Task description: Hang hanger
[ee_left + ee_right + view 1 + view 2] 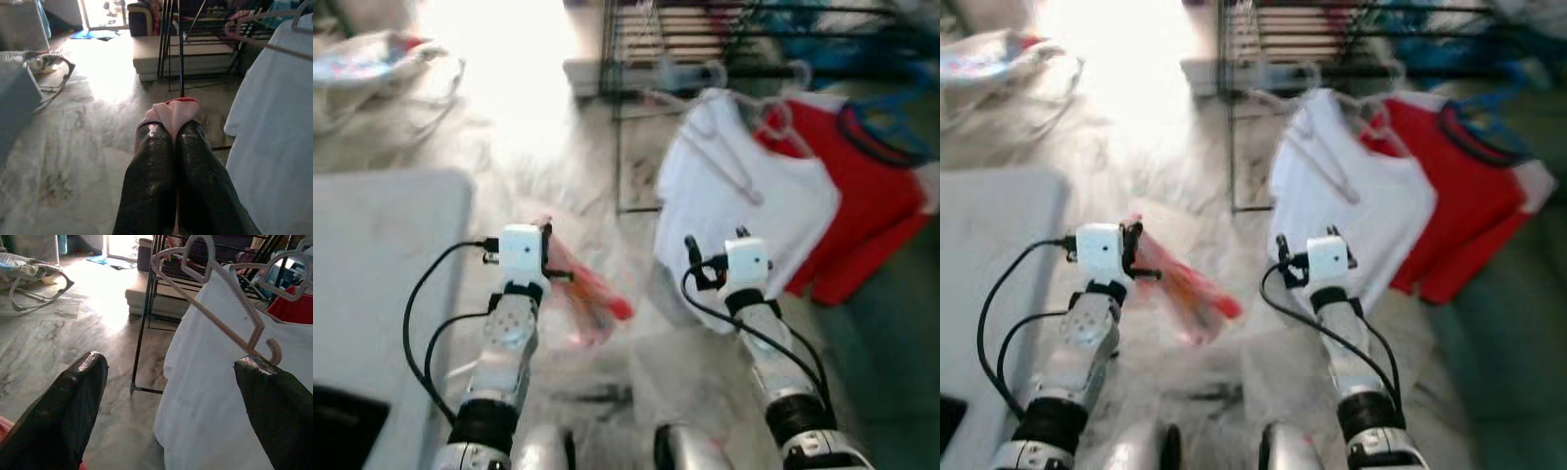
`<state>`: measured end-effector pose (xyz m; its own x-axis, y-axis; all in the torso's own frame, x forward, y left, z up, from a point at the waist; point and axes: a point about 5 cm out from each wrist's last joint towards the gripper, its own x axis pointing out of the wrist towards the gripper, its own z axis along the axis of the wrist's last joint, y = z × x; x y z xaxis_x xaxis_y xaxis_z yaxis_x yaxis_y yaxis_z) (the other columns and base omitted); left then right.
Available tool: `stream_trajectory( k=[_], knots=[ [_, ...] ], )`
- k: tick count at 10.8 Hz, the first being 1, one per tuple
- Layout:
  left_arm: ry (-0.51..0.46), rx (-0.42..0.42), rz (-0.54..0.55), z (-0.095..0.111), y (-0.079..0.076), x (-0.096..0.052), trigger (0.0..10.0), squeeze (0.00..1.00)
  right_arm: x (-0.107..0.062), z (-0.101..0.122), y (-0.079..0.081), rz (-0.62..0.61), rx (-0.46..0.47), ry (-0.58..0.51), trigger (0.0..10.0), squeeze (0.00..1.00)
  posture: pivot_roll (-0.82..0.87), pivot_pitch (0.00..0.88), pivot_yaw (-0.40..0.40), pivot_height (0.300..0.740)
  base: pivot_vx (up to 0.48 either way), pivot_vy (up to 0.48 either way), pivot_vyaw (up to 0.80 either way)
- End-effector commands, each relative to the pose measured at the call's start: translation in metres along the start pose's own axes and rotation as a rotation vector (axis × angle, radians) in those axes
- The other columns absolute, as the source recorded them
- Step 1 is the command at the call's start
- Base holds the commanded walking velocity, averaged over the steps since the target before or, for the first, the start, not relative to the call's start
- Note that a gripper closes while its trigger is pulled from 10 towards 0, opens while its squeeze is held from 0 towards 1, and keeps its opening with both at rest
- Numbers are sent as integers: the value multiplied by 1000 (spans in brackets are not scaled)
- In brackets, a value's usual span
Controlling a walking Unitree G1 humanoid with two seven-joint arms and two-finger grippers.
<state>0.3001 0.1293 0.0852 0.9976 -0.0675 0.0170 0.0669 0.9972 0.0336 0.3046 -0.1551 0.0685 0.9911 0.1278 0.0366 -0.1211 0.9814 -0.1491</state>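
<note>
Left wrist view: left pincer (173, 134) (closed) grips pink cloth (171, 111).

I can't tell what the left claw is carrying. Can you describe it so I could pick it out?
Start at the black drying rack with the white T-shirt and red T-shirt hanging on it. Left of the shirts, the left gripper is shut on a pink-red piece of cloth.
</note>
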Motion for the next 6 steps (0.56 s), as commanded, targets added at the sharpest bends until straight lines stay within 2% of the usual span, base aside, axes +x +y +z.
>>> stream_trajectory(
  k=[1, 2, 3, 6],
  knots=[
    [-10, 3, -14, 1, -6, -1, 10000, 0, -4, -3, -7, -22, -1, 9, 10000, 0, -4, 153, -24, 740, 0, 0, 0],
    [-11, 6, -23, 1, -7, -1, 10000, 0, -4, -3, -6, -21, 0, 9, 10000, 0, -4, 151, -22, 740, 0, 0, 0],
    [-17, 9, -32, 2, -8, -1, 10000, 0, -3, -2, -6, -22, 1, 6, 10000, 0, -6, 148, -19, 740, 251, 0, 0],
    [-8, 7, -37, 0, -7, -1, 10000, 0, -4, -3, -4, -25, 6, 7, 10000, 0, -5, 131, -16, 740, 447, 0, 0]
  ],
)
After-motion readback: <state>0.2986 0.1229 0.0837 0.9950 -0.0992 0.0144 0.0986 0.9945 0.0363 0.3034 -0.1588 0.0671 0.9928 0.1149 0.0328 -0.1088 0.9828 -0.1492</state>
